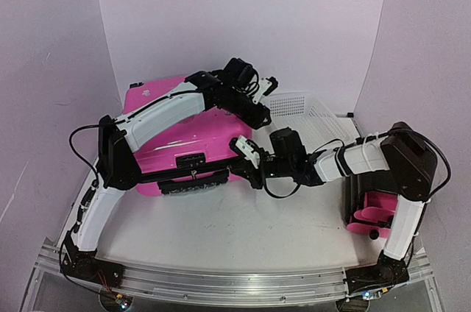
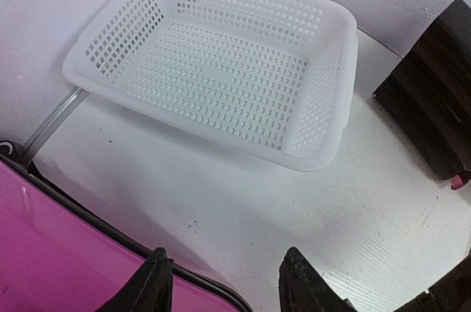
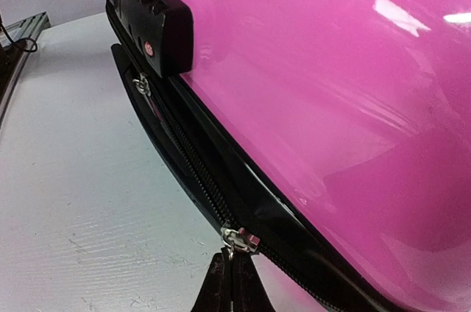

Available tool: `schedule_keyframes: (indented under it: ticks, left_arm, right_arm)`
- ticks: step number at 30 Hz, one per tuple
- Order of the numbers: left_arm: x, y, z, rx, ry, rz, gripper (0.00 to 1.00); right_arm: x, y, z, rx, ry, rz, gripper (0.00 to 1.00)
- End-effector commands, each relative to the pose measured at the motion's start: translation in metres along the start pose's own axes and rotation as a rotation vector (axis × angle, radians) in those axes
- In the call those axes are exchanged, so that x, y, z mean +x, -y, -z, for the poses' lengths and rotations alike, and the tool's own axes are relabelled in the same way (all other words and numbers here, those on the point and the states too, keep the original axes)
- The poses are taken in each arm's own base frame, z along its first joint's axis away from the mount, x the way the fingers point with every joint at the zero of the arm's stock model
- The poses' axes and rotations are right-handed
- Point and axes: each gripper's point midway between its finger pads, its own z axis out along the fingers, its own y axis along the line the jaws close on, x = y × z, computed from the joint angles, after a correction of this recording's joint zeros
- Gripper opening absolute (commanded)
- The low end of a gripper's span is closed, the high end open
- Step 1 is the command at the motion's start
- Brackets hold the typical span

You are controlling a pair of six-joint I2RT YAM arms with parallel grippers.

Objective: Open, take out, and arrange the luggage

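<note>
- Right gripper (image 3: 232, 275) is closed, its fingertips pinching the silver zipper pull (image 3: 237, 240) on the black zipper band of the large hot-pink hard-shell suitcase (image 3: 331, 69), which rises just ahead of the fingers.
- Left gripper (image 2: 224, 286) has its jaws apart with nothing between them. The suitcase's edge lies beside its left finger, and a white mesh plastic basket (image 2: 221, 69) sits ahead.

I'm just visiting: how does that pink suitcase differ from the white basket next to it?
The suitcase is glossy hot pink with a solid shell; the basket is white mesh full of holes. The suitcase has its lid down, while the basket is open-topped and empty. The right gripper pinches the suitcase's zipper pull; nothing touches the basket. Both sit on the white table.
</note>
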Motion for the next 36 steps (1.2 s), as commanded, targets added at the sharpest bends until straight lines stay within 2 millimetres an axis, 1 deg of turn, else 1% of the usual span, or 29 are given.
schedule_keyframes:
  ticks: [1, 3, 4, 6, 11, 14, 18, 21, 22, 23, 27, 28, 31, 32, 35, 36]
  left_arm:
    - [0.007, -0.031, 0.014, -0.088, -0.026, 0.044, 0.48]
    - [0.015, -0.045, 0.018, -0.161, -0.050, 0.050, 0.44]
    - [0.020, -0.047, 0.019, -0.179, -0.062, 0.045, 0.43]
    - [0.031, -0.053, 0.020, -0.211, -0.096, 0.032, 0.43]
    - [0.058, -0.069, 0.023, -0.292, -0.173, 0.011, 0.44]
    - [0.073, -0.074, 0.020, -0.311, -0.224, -0.025, 0.44]
    - [0.089, -0.074, 0.018, -0.308, -0.282, -0.071, 0.44]
    - [0.101, -0.073, 0.018, -0.296, -0.316, -0.094, 0.45]
    - [0.104, -0.072, 0.018, -0.291, -0.326, -0.105, 0.45]
    - [0.108, -0.072, 0.018, -0.288, -0.338, -0.115, 0.45]
    - [0.126, -0.074, 0.021, -0.294, -0.397, -0.156, 0.45]
    - [0.130, -0.074, 0.023, -0.294, -0.410, -0.168, 0.45]
    - [0.144, -0.079, 0.028, -0.324, -0.459, -0.198, 0.45]
    - [0.148, -0.080, 0.029, -0.331, -0.472, -0.204, 0.45]
    - [0.151, -0.080, 0.035, -0.333, -0.477, -0.202, 0.44]
    - [0.151, -0.079, 0.036, -0.329, -0.477, -0.199, 0.44]
  right_arm:
    - [0.006, -0.008, 0.019, 0.024, -0.030, -0.013, 0.00]
    - [0.010, 0.000, 0.024, 0.046, -0.032, -0.041, 0.00]
    - [0.012, 0.003, 0.027, 0.060, -0.034, -0.042, 0.00]
    - [0.011, 0.013, 0.033, 0.088, -0.027, -0.049, 0.00]
    - [0.012, 0.046, 0.056, 0.118, 0.022, -0.118, 0.00]
    - [0.008, 0.053, 0.067, 0.091, 0.057, -0.108, 0.00]
    - [0.011, 0.080, 0.082, 0.113, 0.075, -0.139, 0.00]
    - [0.021, 0.101, 0.079, 0.101, 0.080, -0.182, 0.00]
    - [0.021, 0.104, 0.078, 0.076, 0.089, -0.193, 0.00]
    - [0.023, 0.106, 0.077, 0.059, 0.094, -0.197, 0.00]
    - [0.016, 0.098, 0.076, -0.048, 0.137, -0.160, 0.00]
    - [0.016, 0.102, 0.077, -0.057, 0.145, -0.166, 0.00]
    - [0.022, 0.133, 0.085, -0.017, 0.157, -0.218, 0.00]
    - [0.023, 0.141, 0.085, 0.003, 0.156, -0.225, 0.00]
    - [0.024, 0.161, 0.077, 0.051, 0.148, -0.252, 0.00]
    - [0.028, 0.168, 0.075, 0.083, 0.137, -0.269, 0.00]
